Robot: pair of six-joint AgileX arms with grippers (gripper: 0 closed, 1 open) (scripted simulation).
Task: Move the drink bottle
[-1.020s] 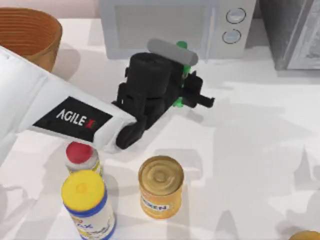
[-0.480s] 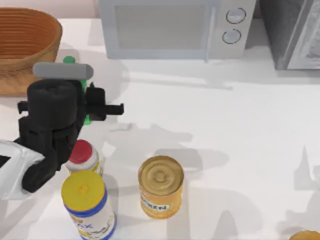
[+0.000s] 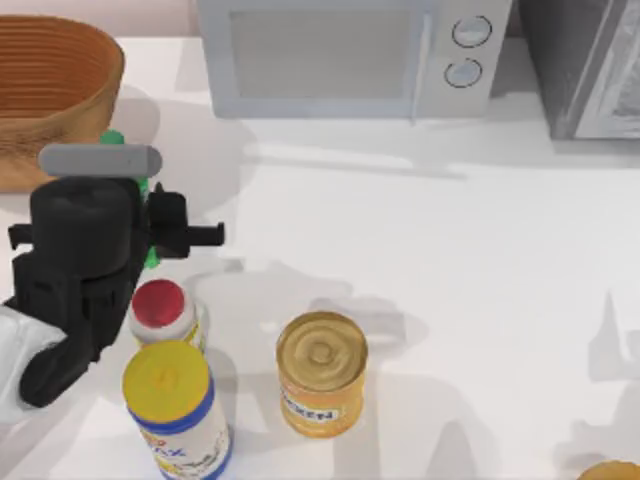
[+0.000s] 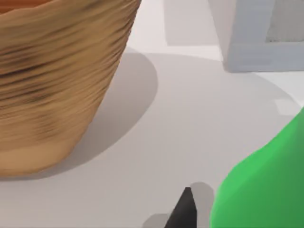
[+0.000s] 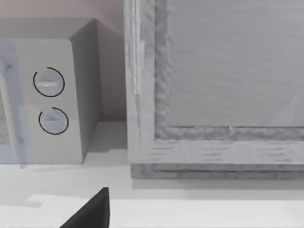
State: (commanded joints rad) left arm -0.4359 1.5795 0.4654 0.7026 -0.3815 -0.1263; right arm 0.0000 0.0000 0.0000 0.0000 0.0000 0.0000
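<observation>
At the top view's far left, your left tool (image 3: 150, 215) hangs over the worktop (image 3: 420, 260) just in front of the woven basket (image 3: 50, 85), clenched on the drink bottle (image 3: 150, 255); green shows above and below the black body of the tool, the cap end toward the basket and the lower end toward you. From the left wrist view the bottle's green wall (image 4: 266, 185) sits close beside one dark fingertip (image 4: 183, 211), with the basket's side (image 4: 57, 85) just beyond it. By my reading you are at the set-down stage, so lower straight, keep the grip firm until the base meets the worktop, and only then let go. Leave room on both sides: the basket is near behind, and the red-capped bottle (image 3: 160, 310) and the yellow-lidded canister (image 3: 170, 395) stand just in front. The bottle's long axis looks roughly upright, cap on top, leaning a little toward the basket as the camera sees it; whether its base touches the worktop you cannot tell. Further right stand the gold can (image 3: 320, 370) and the microwave (image 3: 350, 55). Your right tool's dark fingertip (image 5: 92, 211) shows in the right wrist view, near the microwave's dials; I cannot tell whether it is released or clenched
</observation>
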